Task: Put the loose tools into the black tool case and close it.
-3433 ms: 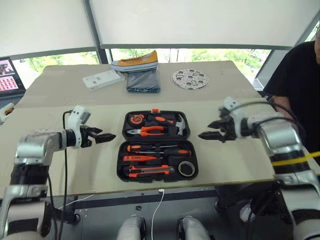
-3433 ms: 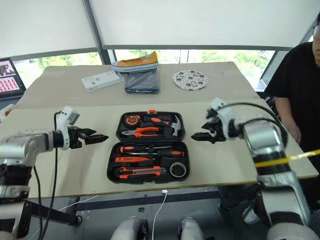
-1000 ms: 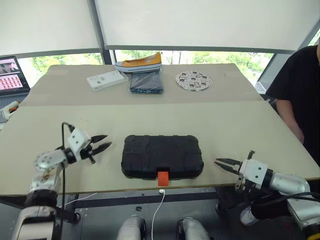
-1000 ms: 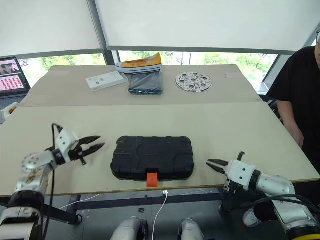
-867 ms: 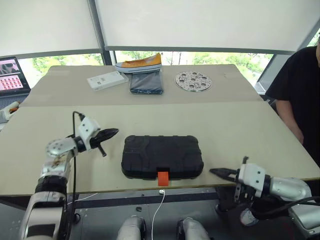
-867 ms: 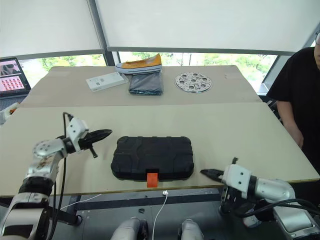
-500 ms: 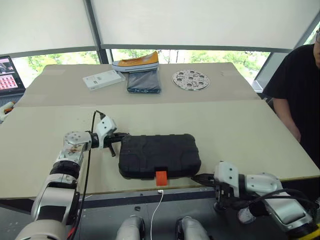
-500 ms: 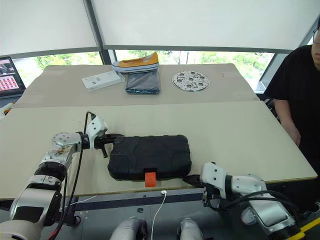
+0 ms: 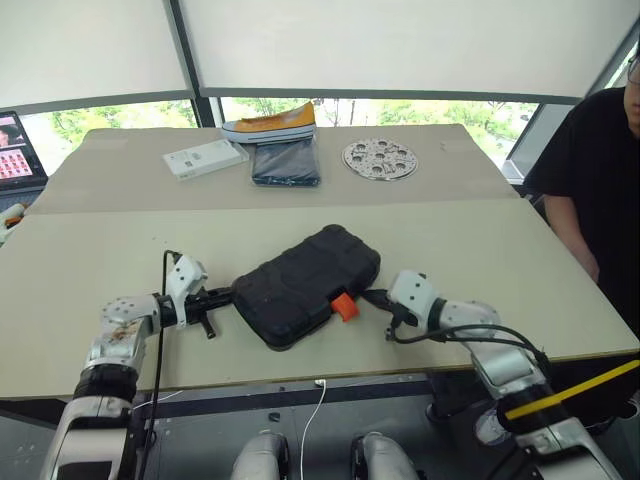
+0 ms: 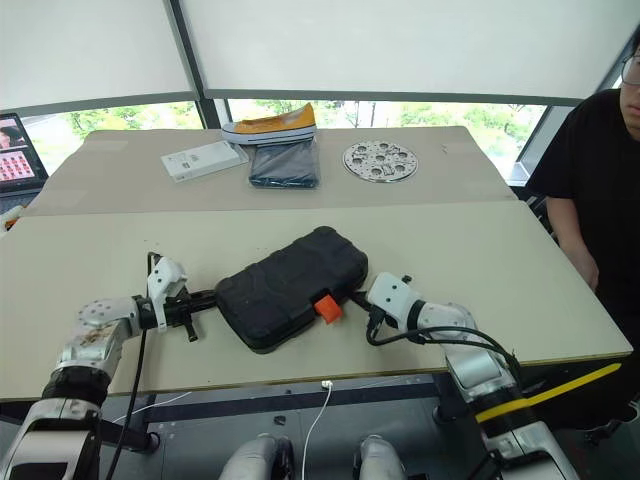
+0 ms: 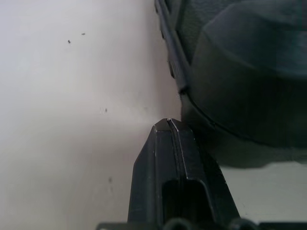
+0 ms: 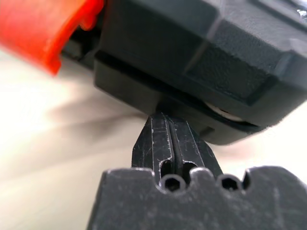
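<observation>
The black tool case (image 9: 305,283) lies closed and turned at a slant on the near table, its orange latch (image 9: 344,306) pointing toward the front right. The loose tools are hidden. My left gripper (image 9: 224,296) is shut and empty, its tip against the case's left corner; in the left wrist view the shut fingertips (image 11: 167,123) sit just beside the case's edge (image 11: 230,72). My right gripper (image 9: 369,297) is shut and empty too, low at the case's right side beside the latch. Its tips (image 12: 163,119) press under the case's lower rim (image 12: 192,57), next to the latch (image 12: 43,26).
On the far table stand an orange shoe (image 9: 270,122) on a dark folded cloth (image 9: 286,163), a white box (image 9: 204,158) and a round metal disc (image 9: 380,158). A person in black (image 9: 590,170) stands at the right. A white cable (image 9: 318,395) hangs off the front edge.
The case, open with tools earlier and then closed square-on, has swung to a slant. The right gripper rose from the table's front edge to the latch side. The left gripper shut and reached the left corner.
</observation>
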Controlling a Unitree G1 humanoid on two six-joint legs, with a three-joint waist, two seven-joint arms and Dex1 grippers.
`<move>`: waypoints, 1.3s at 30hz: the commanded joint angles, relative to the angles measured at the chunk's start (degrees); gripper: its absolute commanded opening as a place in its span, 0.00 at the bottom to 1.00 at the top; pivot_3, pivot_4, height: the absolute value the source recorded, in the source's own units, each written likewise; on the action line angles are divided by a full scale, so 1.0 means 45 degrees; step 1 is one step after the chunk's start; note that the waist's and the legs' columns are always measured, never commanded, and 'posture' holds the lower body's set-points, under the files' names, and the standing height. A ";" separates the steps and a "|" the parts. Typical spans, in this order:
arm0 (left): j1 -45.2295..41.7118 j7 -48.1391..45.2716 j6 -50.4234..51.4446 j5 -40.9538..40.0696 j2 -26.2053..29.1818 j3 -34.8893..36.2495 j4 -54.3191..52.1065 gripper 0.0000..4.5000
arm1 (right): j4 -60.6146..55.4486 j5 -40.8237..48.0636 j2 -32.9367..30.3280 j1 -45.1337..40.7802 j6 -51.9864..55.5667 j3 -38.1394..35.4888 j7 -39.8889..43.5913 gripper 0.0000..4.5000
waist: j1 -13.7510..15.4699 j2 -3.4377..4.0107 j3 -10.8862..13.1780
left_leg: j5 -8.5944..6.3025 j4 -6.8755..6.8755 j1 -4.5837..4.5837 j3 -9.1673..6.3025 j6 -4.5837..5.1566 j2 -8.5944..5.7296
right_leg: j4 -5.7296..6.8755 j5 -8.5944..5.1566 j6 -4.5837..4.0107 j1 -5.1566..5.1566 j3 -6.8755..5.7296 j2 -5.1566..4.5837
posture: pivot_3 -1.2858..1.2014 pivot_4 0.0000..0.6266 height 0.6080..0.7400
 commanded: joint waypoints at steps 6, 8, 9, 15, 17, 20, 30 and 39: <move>-0.0423 -0.0041 0.1851 -0.2628 0.0051 0.1498 -0.2532 0.00 | 0.0678 0.0272 0.0101 -0.0323 -0.1399 -0.0633 0.0284 0.00 | -0.0043 -0.0004 0.0002 | 0.0001 0.0000 0.0001 -0.0001 -0.0003 0.0002 | 0.0006 0.0004 0.0005 0.0001 -0.0004 0.0001 | 0.52 0.24 1.00; -0.0723 -0.0065 0.2333 -0.2768 -0.0090 0.1138 -0.3183 0.00 | 0.0377 0.0493 0.0029 0.0078 -0.1467 -0.0875 0.0397 0.00 | -0.0028 -0.0003 0.0002 | 0.0001 0.0000 -0.0002 -0.0001 -0.0003 -0.0002 | -0.0002 0.0004 0.0008 0.0012 -0.0005 -0.0001 | 0.52 0.24 1.00; -0.1125 -0.0042 0.2713 -0.2715 -0.0329 0.0620 -0.3621 0.00 | 0.0131 0.0617 -0.0003 0.0459 -0.1665 -0.1119 0.0295 0.00 | 0.0013 -0.0003 0.0002 | 0.0001 0.0000 -0.0001 0.0001 -0.0003 -0.0003 | -0.0004 0.0004 0.0008 0.0014 -0.0003 -0.0002 | 0.52 0.24 1.00; -0.2467 0.0061 0.2249 -0.0655 -0.1539 -0.2296 -0.3472 0.00 | -0.1057 0.1418 0.0303 0.1628 -0.1607 -0.1643 0.0230 0.00 | 0.0166 -0.0002 0.0001 | 0.0000 0.0001 0.0013 0.0003 -0.0003 -0.0032 | -0.0027 -0.0005 0.0023 0.0056 0.0019 -0.0001 | 0.52 0.24 1.00; -0.2498 0.0372 0.2093 0.0084 -0.1943 -0.3086 -0.3033 0.00 | -0.1618 0.1689 0.0349 0.1923 -0.1264 -0.1642 0.0389 0.00 | 0.0091 -0.0003 0.0001 | 0.0000 0.0001 0.0028 0.0009 -0.0001 -0.0033 | -0.0024 -0.0003 0.0023 0.0055 0.0028 0.0015 | 0.52 0.24 1.00; -0.2318 0.0561 0.2135 0.1550 -0.1837 -0.4398 -0.2234 0.00 | -0.2707 0.2499 0.0370 0.2355 -0.0243 -0.1589 0.0790 0.00 | 0.0058 0.0018 -0.0011 | 0.0002 -0.0002 0.0039 -0.0021 0.0001 -0.0017 | -0.0006 0.0014 0.0053 0.0063 0.0018 0.0038 | 0.52 0.24 1.00; -0.1861 0.1181 0.2775 0.2010 -0.1741 -0.4662 -0.2019 0.00 | -0.3940 0.2273 0.0581 0.2394 0.1153 -0.0424 0.0945 0.00 | 0.0078 0.0243 -0.0208 | -0.0013 -0.0023 0.0208 -0.0058 -0.0013 -0.0010 | -0.0025 -0.0033 -0.0009 0.0133 0.0017 0.0013 | 0.52 0.24 1.00; -0.1821 0.1282 0.2830 0.1809 -0.1877 -0.4444 -0.2102 0.00 | -0.2410 0.1268 0.0920 0.1924 0.1060 0.0223 0.0766 0.00 | 0.0079 0.0259 -0.0223 | -0.0017 -0.0034 0.0212 -0.0058 -0.0015 -0.0014 | -0.0029 -0.0035 -0.0012 0.0133 0.0021 0.0010 | 0.52 0.24 1.00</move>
